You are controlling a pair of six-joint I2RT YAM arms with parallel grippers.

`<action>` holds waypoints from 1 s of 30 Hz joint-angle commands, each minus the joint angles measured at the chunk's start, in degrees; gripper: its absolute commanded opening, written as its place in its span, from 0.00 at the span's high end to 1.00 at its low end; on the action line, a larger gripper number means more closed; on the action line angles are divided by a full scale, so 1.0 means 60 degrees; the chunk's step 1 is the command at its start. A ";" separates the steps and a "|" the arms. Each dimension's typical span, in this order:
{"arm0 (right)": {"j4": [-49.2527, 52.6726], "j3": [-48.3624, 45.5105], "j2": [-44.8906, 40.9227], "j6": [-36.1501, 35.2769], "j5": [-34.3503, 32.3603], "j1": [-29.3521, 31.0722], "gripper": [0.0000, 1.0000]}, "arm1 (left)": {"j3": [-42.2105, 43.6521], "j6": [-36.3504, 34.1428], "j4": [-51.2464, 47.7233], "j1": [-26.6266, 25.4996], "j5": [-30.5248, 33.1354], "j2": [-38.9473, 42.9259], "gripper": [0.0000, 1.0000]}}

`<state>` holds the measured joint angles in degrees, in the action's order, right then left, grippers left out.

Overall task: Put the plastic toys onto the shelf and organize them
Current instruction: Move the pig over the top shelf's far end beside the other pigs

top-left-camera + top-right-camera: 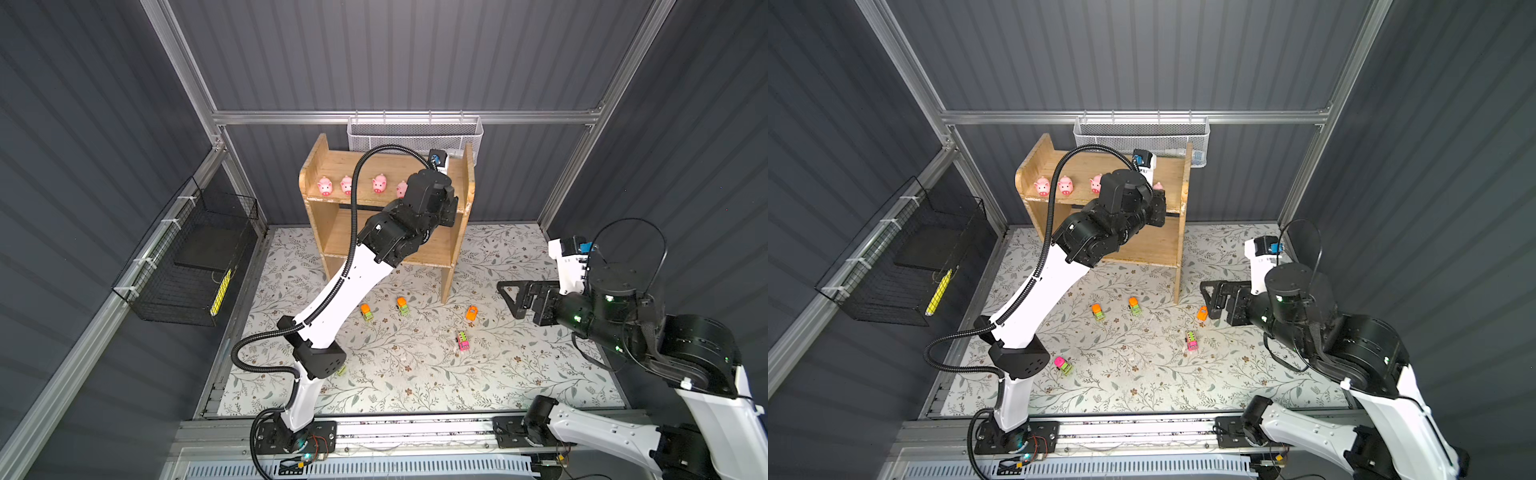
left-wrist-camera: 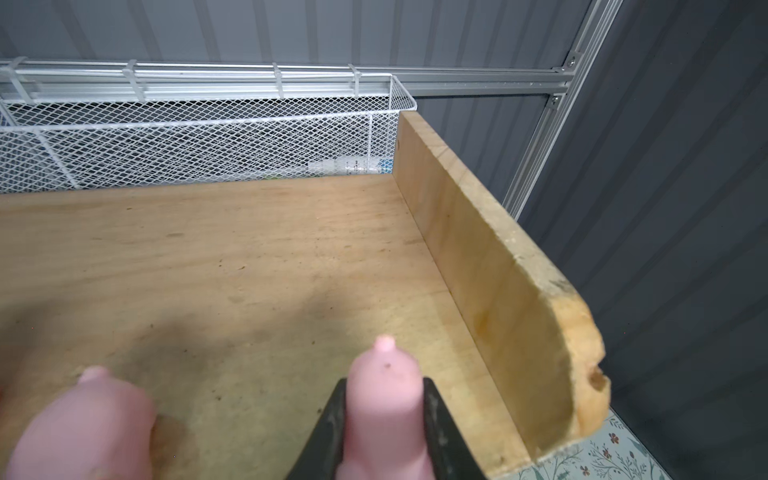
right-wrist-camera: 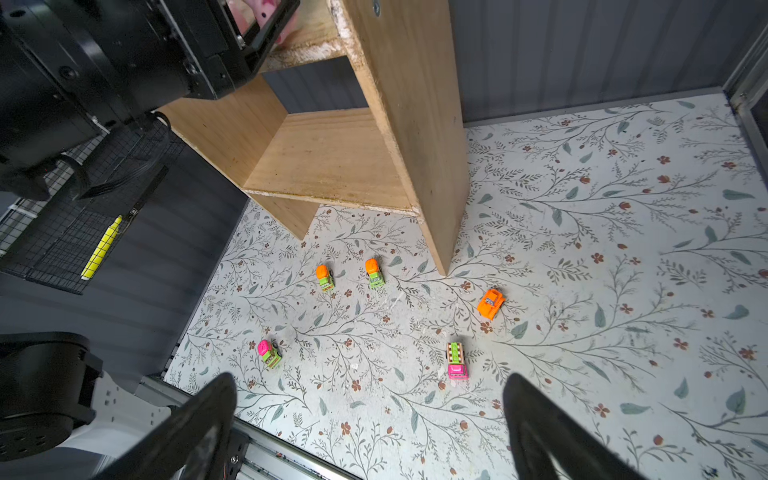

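Observation:
My left gripper [image 2: 384, 392] is shut on a pink pig [image 2: 384, 411], low over the top tier of the wooden shelf [image 2: 249, 249] close to its right side panel. Another pig [image 2: 83, 428] stands just beside it. In a top view three pigs [image 1: 325, 186] [image 1: 346, 185] [image 1: 379, 183] line the top tier and a further one [image 1: 401, 189] is partly hidden by the left wrist. Several toy vehicles lie on the floral mat: two orange-and-green [image 3: 325, 277] [image 3: 375, 273], an orange one [image 3: 491, 303], two pink-and-green [image 3: 457, 360] [image 3: 269, 353]. My right gripper [image 3: 370, 380] hangs open above the mat, holding nothing.
A white mesh basket [image 1: 415, 133] hangs on the back rail behind the shelf. A black wire basket [image 1: 187, 266] with a yellow item is fixed to the left wall. The shelf's lower tier [image 3: 332, 153] holds nothing. The left arm crosses over the shelf front.

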<state>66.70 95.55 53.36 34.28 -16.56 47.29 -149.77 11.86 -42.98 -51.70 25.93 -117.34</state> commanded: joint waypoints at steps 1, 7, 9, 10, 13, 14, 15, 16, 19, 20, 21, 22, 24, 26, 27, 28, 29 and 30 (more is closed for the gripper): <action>0.0178 -0.0078 -0.0045 0.0061 -0.0187 -0.0073 0.01 | -0.0159 0.0082 0.0352 0.0040 -0.0182 -0.0133 0.71; 0.0193 -0.0157 -0.0105 0.0051 -0.0192 -0.0143 0.01 | -0.0090 0.0148 0.0431 0.0042 -0.0234 -0.0146 0.70; 0.0191 -0.0155 -0.0107 0.0029 -0.0179 -0.0161 0.01 | -0.0099 0.0137 0.0440 0.0036 -0.0208 -0.0175 0.70; 0.0193 -0.0151 -0.0108 0.0028 -0.0171 -0.0176 0.01 | -0.0101 0.0113 0.0444 0.0043 -0.0206 -0.0182 0.70; 0.0207 -0.0175 -0.0120 0.0011 -0.0156 -0.0218 0.01 | -0.0087 0.0133 0.0455 0.0048 -0.0206 -0.0190 0.69; 0.0207 -0.0187 -0.0120 0.0000 -0.0141 -0.0233 0.01 | -0.0072 0.0134 0.0447 0.0048 -0.0206 -0.0191 0.69; 0.0212 -0.0189 -0.0120 0.0004 -0.0139 -0.0242 0.01 | -0.0064 0.0133 0.0447 0.0048 -0.0206 -0.0190 0.69; 0.0193 -0.0178 -0.0126 -0.0007 -0.0120 -0.0249 0.01 | -0.0043 0.0131 0.0454 0.0048 -0.0192 -0.0203 0.69; 0.0222 -0.0202 -0.0145 -0.0007 -0.0098 -0.0275 0.01 | -0.0052 0.0096 0.0498 0.0048 -0.0190 -0.0245 0.68; 0.0223 -0.0217 -0.0154 0.0001 -0.0103 -0.0290 0.01 | -0.0064 0.0089 0.0513 0.0048 -0.0184 -0.0263 0.68; 0.0233 -0.0228 -0.0176 0.0012 -0.0108 -0.0293 0.01 | -0.0072 0.0098 0.0521 0.0059 -0.0188 -0.0277 0.68; 0.0244 -0.0245 -0.0200 0.0018 -0.0112 -0.0307 0.01 | -0.0079 0.0104 0.0531 0.0048 -0.0204 -0.0291 0.68; 0.0229 -0.0292 -0.0250 0.0040 -0.0117 -0.0322 0.01 | -0.0065 0.0107 0.0541 0.0049 -0.0219 -0.0308 0.68; 0.0242 -0.0317 -0.0280 0.0032 -0.0099 -0.0359 0.01 | -0.0042 0.0108 0.0567 0.0048 -0.0233 -0.0332 0.68; 0.0237 -0.0316 -0.0259 0.0020 -0.0092 -0.0377 0.01 | -0.0042 0.0117 0.0572 0.0048 -0.0222 -0.0336 0.68; 0.0236 -0.0319 -0.0271 0.0007 -0.0056 -0.0395 0.01 | -0.0047 0.0111 0.0576 0.0048 -0.0185 -0.0354 0.68; 0.0237 -0.0313 -0.0264 -0.0001 -0.0042 -0.0410 0.01 | -0.0042 0.0118 0.0585 0.0048 -0.0177 -0.0369 0.68; 0.0237 -0.0334 -0.0266 0.0003 -0.0039 -0.0420 0.01 | -0.0042 0.0104 0.0586 0.0048 -0.0169 -0.0386 0.67</action>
<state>67.55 94.13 51.96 34.30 -16.73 45.08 -149.80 12.23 -40.62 -51.70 25.21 -118.48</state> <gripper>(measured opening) 0.989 0.324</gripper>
